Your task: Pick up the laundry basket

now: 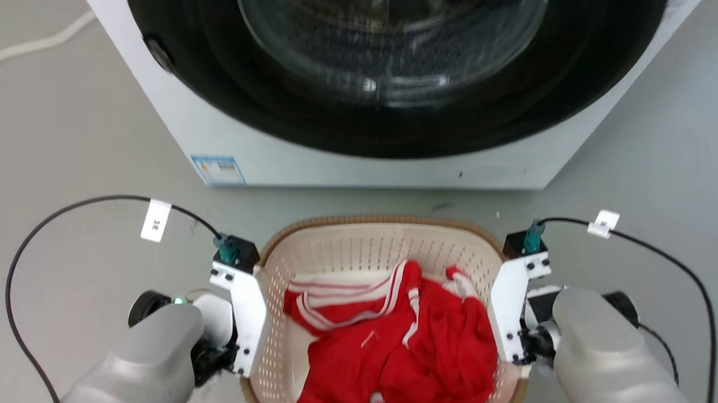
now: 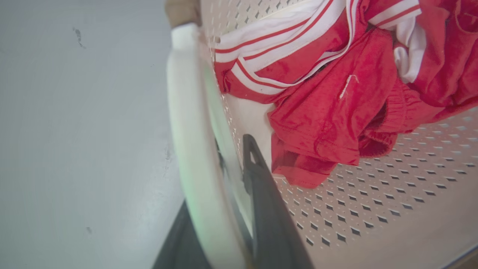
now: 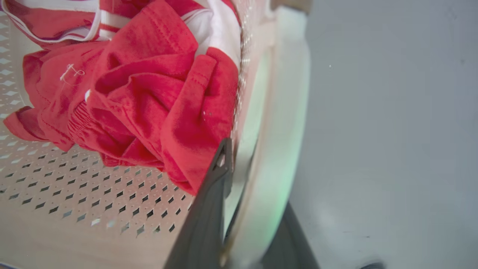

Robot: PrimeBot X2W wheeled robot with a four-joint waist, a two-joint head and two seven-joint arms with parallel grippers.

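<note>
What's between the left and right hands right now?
The laundry basket, red-and-white clothes inside, sits between left hand and right hand in the head view. Each wrist view shows that hand straddling a basket side.

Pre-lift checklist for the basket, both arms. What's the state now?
1. Left end effector straddles the left handle of the laundry basket, one finger inside, one outside: ok.
2. Right end effector straddles the right handle likewise: ok.
3. Both clamped firmly: cannot tell.
4. Inner fingers clear of the red clothes: cannot tell; cloth lies right beside both.
5. Strip of floor between basket and washer: ok.
</note>
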